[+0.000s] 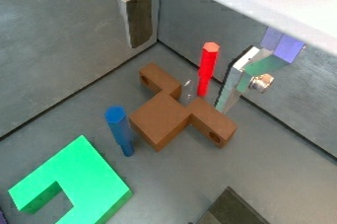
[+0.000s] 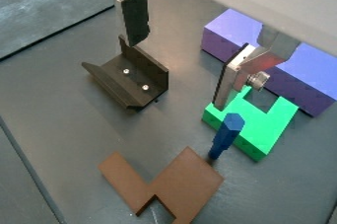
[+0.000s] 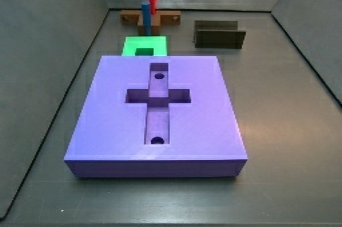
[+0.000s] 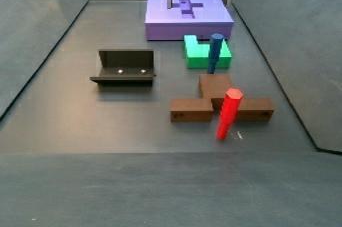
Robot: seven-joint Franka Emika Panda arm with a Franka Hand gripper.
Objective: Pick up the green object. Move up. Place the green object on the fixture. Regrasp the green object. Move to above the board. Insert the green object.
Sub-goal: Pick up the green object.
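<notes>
Lying flat on the grey floor, the green block [image 4: 205, 50] is seen in a side view between the purple board [image 4: 189, 17] at 12 o'clock and the brown stand [image 4: 221, 102] at 6 o'clock, just beside the board's near edge. The dark fixture [image 4: 123, 68] is set well apart at 9 o'clock from the block. A blue post [image 4: 215, 53] and a red post [image 4: 229, 114] are beside the stand. The gripper [image 2: 188, 42] is held high above the floor, its silver fingers [image 2: 133, 16] spread apart with nothing between them; the block [image 2: 253, 121] is seen below it, untouched.
</notes>
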